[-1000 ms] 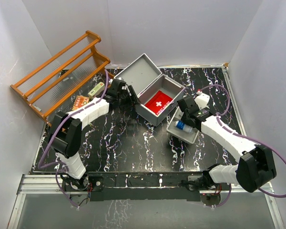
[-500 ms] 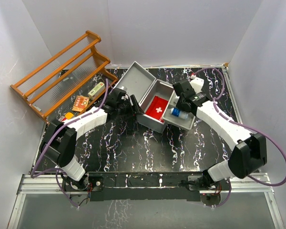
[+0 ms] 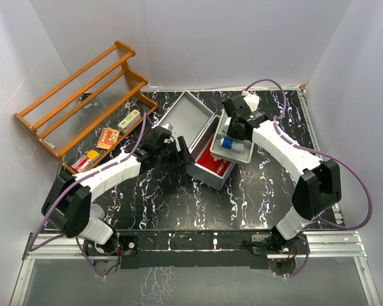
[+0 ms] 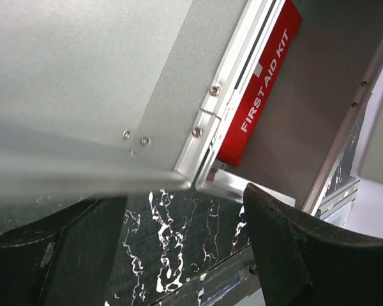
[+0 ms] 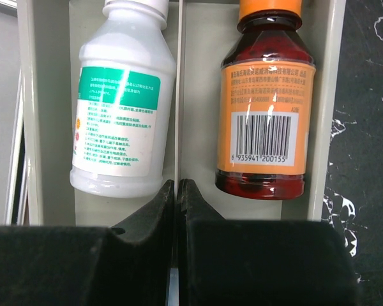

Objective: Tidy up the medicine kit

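The medicine kit (image 3: 186,113) is a grey metal case, lid open, with a red first aid pouch (image 3: 216,164) in its base. The pouch also shows in the left wrist view (image 4: 260,95). My right gripper (image 5: 177,185) is shut on the middle divider of a grey tray (image 5: 48,127). The tray holds a white bottle (image 5: 121,95) and an orange-labelled brown bottle (image 5: 268,108). In the top view the tray (image 3: 244,155) hangs over the case's right side. My left gripper (image 4: 184,210) is open, with the case's hinge corner (image 4: 201,175) between its fingers.
An orange-brown wooden slatted rack (image 3: 83,89) stands at the back left, with small boxes (image 3: 107,137) lying along its lower shelf. White walls enclose the black marbled table (image 3: 179,204) on three sides.
My right gripper carried the tray with the bottles from the table right of the case up and left over the case. The case turned and shifted; my left gripper followed its hinge side.
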Available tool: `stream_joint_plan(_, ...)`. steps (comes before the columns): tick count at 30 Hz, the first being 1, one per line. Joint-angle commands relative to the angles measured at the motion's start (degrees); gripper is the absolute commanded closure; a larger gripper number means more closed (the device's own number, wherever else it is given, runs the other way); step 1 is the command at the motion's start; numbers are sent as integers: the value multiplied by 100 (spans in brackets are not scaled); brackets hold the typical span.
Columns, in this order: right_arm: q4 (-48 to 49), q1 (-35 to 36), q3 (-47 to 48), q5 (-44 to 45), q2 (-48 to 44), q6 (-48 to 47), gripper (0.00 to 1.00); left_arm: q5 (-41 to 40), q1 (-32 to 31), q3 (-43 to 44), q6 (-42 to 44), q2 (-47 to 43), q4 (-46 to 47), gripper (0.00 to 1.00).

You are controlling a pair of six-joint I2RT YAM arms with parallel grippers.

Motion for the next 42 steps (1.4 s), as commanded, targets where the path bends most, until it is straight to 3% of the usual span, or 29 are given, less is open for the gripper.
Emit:
stream_joint_plan(1, 230, 123, 696, 192, 126, -160, 100, -576, -12, 76, 252, -891, -545, 28)
stream_joint_plan(20, -368, 818, 902, 1005, 485, 1696, 100, -2483, 150, 252, 964, -2104, -1290, 23)
stream_joint_plan(28, -719, 979, 1184, 1340, 800, 2276, 100, -2576, 215, 154, 1096, -2221, -1392, 21)
stream_joint_plan(42, -815, 1010, 1183, 1453, 1276, 2474, 100, -2528, 324, 57, 1221, -2220, -1375, 19)
